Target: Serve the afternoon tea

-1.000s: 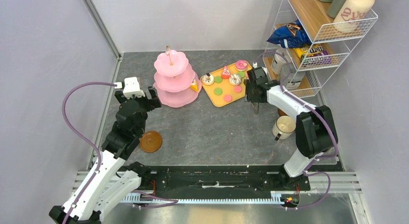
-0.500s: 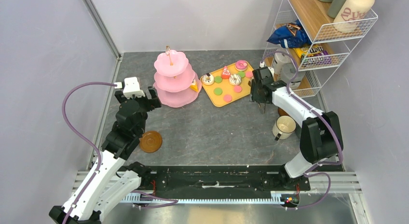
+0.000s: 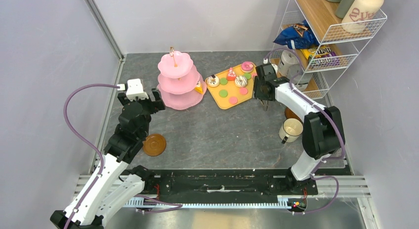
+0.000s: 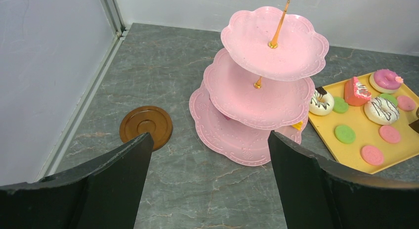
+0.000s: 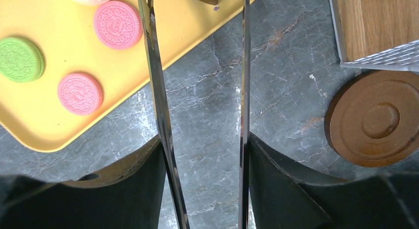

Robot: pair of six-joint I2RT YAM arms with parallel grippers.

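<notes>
Left gripper (image 4: 209, 138): fingers wide apart, holding nothing; raised near the left edge of the table, facing the stand.
Right gripper (image 5: 202, 150): clamped on metal tongs (image 5: 244, 91); it sits toward the far right corner, at the tray's right side.
Tongs: arms apart, a brown pastry on the tray partly visible between them; one arm crosses the tray's rim, the other lies over bare table; the tips run out of the wrist view.
Stand (image 3: 175, 80): pink, three scalloped tiers, upright by the far edge, left of the middle; top and middle tiers are bare; a yellow cake wedge (image 3: 199, 88) sits on the bottom tier, on the side toward the tray.
Tray (image 5: 39, 120): yellow, flat by the far edge, just right of the stand.
On the tray: a pink donut (image 3: 247, 66); a white donut (image 3: 213, 81); a striped donut (image 3: 241, 81); a red cake wedge (image 4: 357, 91); green macarons (image 4: 344, 133); pink macarons (image 4: 371, 154).
Left saucer (image 3: 154, 144): brown, bare, near the left edge, just beside the left arm.
Right saucer (image 5: 378, 118): brown, bare, near the right edge, at the foot of the rack.
Mug (image 3: 291, 129): cream, upright on the table near the right edge; beside the right saucer, not on it.
Rack (image 3: 314, 14): white wire with wooden shelves, in the far right corner; a white mug (image 3: 285, 62) and a grey mug (image 3: 300, 74) stand on its lowest shelf, partly hidden.
</notes>
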